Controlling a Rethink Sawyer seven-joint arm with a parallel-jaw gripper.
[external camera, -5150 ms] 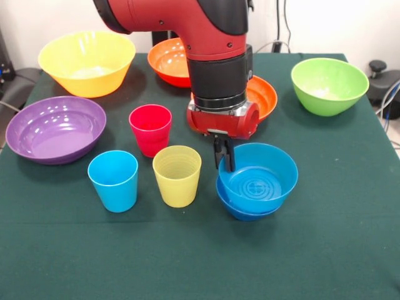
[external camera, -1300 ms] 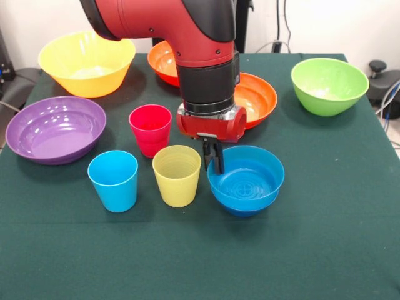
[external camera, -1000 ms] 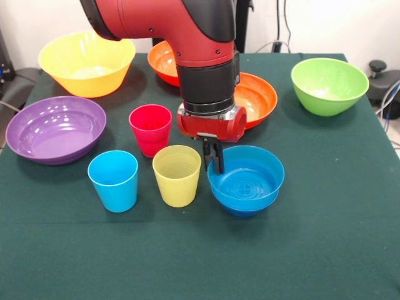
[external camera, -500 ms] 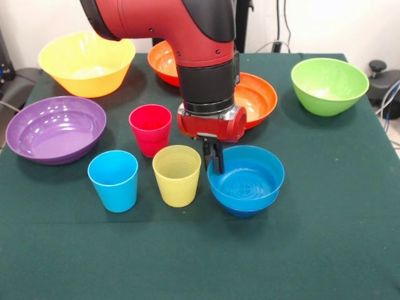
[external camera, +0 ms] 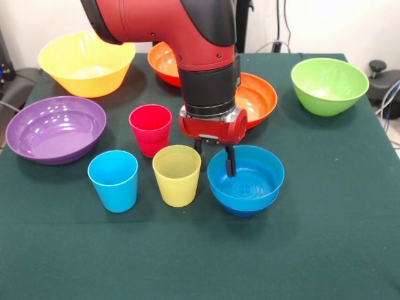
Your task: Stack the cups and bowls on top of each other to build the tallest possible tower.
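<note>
Two small blue bowls (external camera: 245,181) sit nested one inside the other on the green cloth, right of the cups. My gripper (external camera: 214,156) is open astride the top bowl's left rim. One finger (external camera: 230,164) hangs inside the bowl; the other sits outside it, near the yellow cup (external camera: 177,175). The red-pink cup (external camera: 150,128) and the light blue cup (external camera: 114,180) stand upright and apart, left of the arm. Nothing is held between the fingers.
Larger bowls ring the table: yellow (external camera: 86,62) far left, purple (external camera: 55,128) at left, lime green (external camera: 329,84) far right. Two orange bowls (external camera: 261,95) lie behind the arm, partly hidden by it. A strip of green cloth runs along the front edge.
My gripper has opened and let go of the top blue bowl's rim, which it was pinching half a second ago. The nested blue bowls stay where they were set down.
</note>
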